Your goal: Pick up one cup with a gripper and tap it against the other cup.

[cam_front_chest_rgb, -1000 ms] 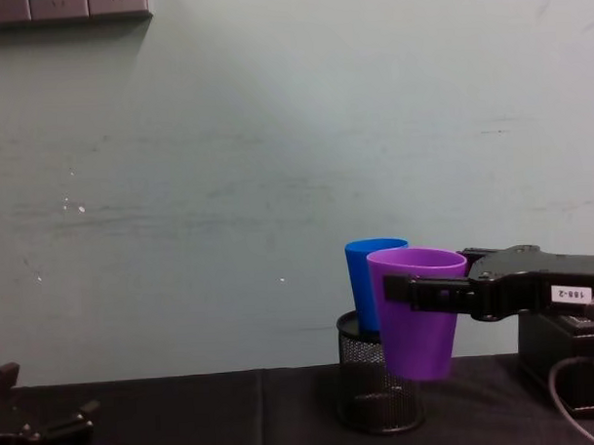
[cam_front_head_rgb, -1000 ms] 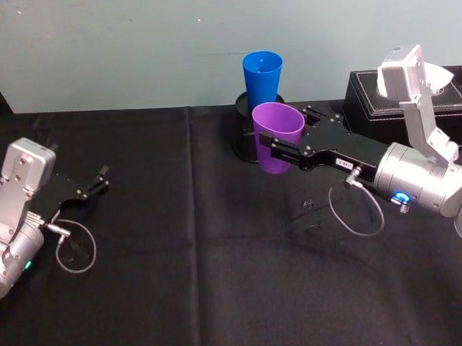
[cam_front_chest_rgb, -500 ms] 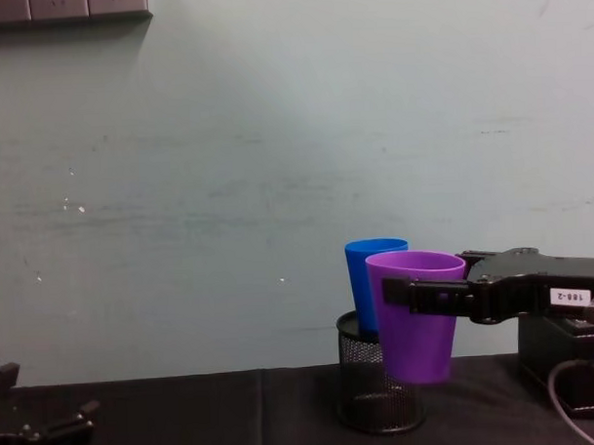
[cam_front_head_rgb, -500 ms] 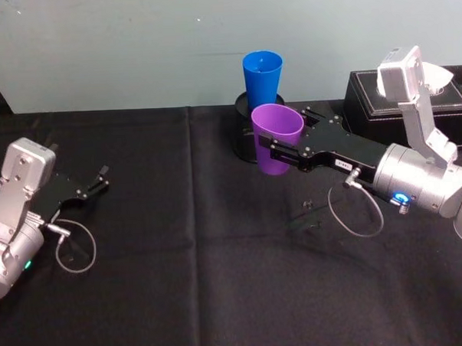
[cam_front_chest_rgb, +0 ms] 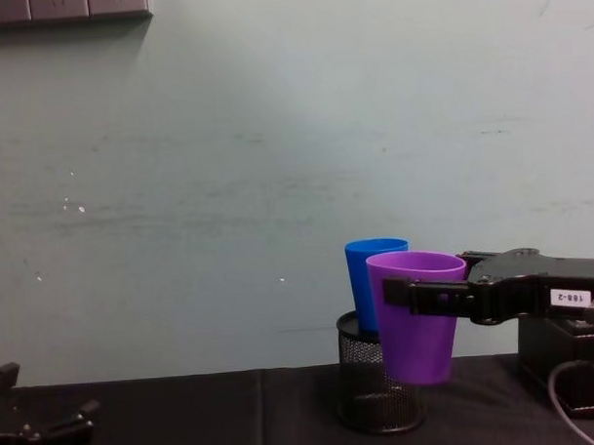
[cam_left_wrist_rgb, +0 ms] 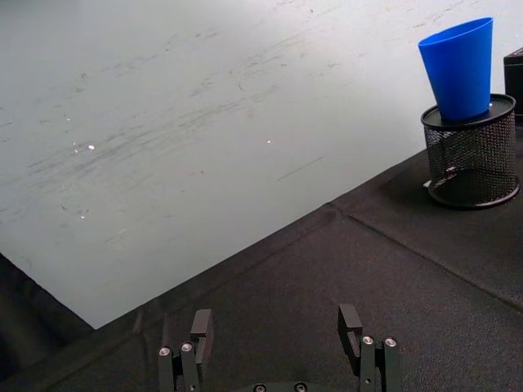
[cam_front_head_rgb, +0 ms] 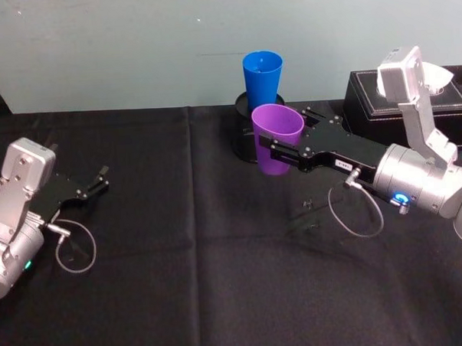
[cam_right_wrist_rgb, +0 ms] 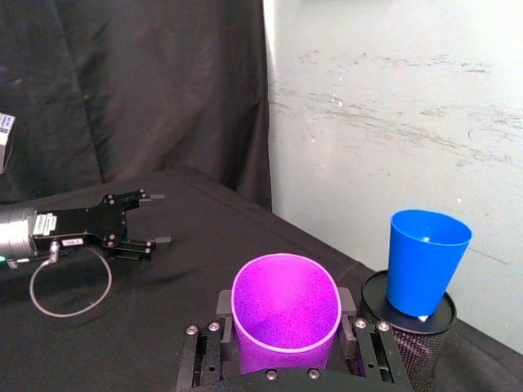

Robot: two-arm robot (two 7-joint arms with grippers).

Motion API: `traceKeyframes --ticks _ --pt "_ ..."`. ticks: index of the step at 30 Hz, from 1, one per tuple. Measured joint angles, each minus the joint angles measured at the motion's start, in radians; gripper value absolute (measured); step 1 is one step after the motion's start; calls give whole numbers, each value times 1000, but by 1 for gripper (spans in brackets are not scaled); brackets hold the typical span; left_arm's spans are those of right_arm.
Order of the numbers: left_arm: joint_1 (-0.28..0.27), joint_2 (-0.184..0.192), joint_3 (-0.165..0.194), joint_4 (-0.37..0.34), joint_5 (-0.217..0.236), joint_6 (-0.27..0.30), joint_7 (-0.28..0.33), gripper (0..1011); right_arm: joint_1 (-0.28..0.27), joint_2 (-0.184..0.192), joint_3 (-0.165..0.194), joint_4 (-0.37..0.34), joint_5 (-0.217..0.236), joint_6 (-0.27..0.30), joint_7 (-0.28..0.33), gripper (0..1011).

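The purple cup (cam_front_head_rgb: 276, 162) sits just above the middle of the head view, upright with its mouth up and lifted off the desk (cam_front_head_rgb: 220, 281). The right pincer (cam_front_head_rgb: 285, 132) is pinching it, one black finger on each side of the cup just under the rim. In the chest view the cup (cam_front_chest_rgb: 418, 321) hangs at the lower right, its base level with the middle of the black wire-mesh pen holder (cam_front_chest_rgb: 376, 400). The blue cup (cam_front_head_rgb: 263, 78) stands upright on top of that upturned holder, higher in the head view and right behind the purple one. In the chest view the purple cup overlaps the blue cup's (cam_front_chest_rgb: 363, 289) right side. The right wrist view shows a gap between the purple cup (cam_right_wrist_rgb: 284, 314) and the blue cup (cam_right_wrist_rgb: 425, 261), so the two are near but apart. The right arm, silver-grey with a glowing blue ring, reaches in from the right edge of the head view, and a small white label shows on the pincer's body. A black box (cam_front_head_rgb: 381, 97) lies at the upper right against the pale wall. The left pincer (cam_front_head_rgb: 101, 181) rests low over the black cloth at the left edge of the head view, well apart from both cups. Its fingers (cam_left_wrist_rgb: 200, 327) are spread with nothing between them.
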Motion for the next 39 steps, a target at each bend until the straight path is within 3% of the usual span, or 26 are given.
traceKeyframes --ticks 39 --pt "0 0 0 0 0 0 0 1005 0 0 0 0 -1 -1 0 729"
